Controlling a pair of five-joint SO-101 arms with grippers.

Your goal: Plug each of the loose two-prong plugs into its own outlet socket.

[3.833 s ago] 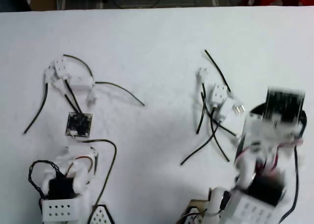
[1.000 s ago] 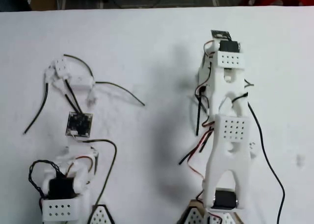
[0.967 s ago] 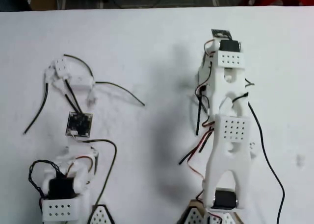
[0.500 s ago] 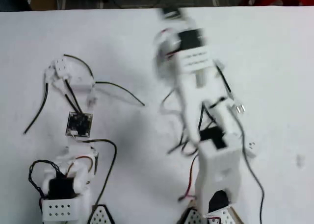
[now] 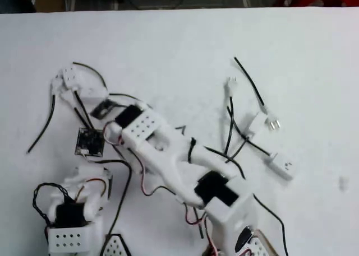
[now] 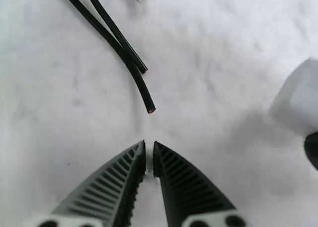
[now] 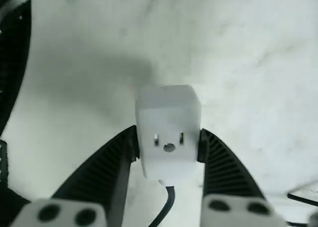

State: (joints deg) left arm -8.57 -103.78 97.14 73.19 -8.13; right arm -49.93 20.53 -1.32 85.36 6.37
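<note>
Across the white table [image 5: 185,37], you are swinging the right gripper [image 7: 168,135] leftward for mating, fingers clamping a white cubic outlet socket [image 7: 168,110]; left gripper [image 6: 149,146] fingers almost touching, empty.

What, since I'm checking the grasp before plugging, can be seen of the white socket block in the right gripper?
The outlet socket is a white, plastic-looking cube with rounded edges. Its face toward the wrist camera has two narrow slots and a round hole. A black cord leaves its wrist-side end. The right gripper clamps it, one black ribbed finger on each side. It is over the white table; contact with it cannot be told.
</note>
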